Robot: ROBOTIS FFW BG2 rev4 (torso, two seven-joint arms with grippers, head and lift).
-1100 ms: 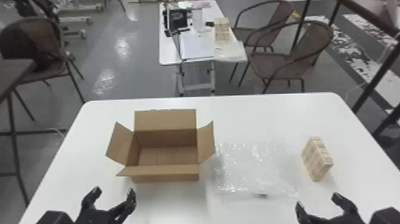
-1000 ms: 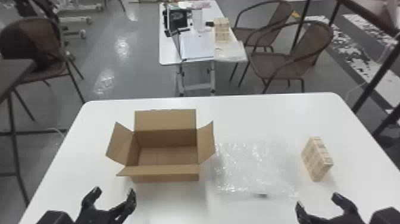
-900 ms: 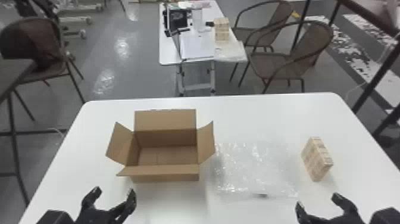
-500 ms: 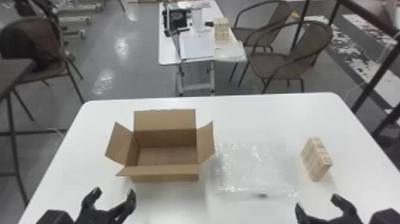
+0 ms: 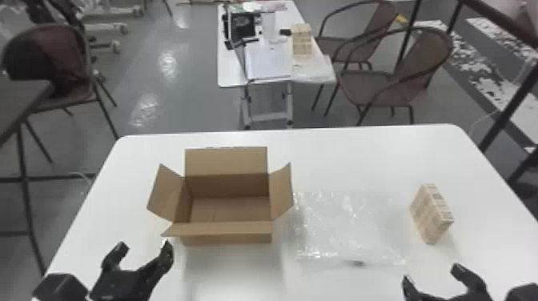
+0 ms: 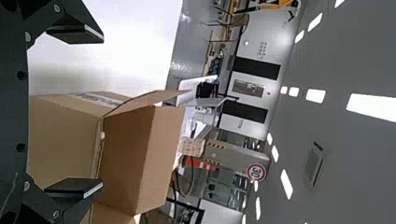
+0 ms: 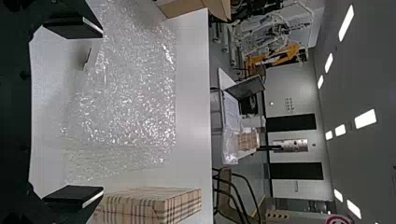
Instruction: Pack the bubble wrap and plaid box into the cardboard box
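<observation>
Left tool (image 5: 143, 251) hangs, fingers apart, near the cardboard box (image 5: 226, 229).

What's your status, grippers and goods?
Left gripper open, empty, near box. Right gripper open, empty. Bubble wrap and plaid box on table, unpacked. Box flaps spread, opening unobstructed.

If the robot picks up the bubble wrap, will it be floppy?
Probably floppy: the bubble wrap looks thin and crinkly. It's likely light for its size, since you can see the table through it. Lying flat, it might be tricky to pinch.
</observation>
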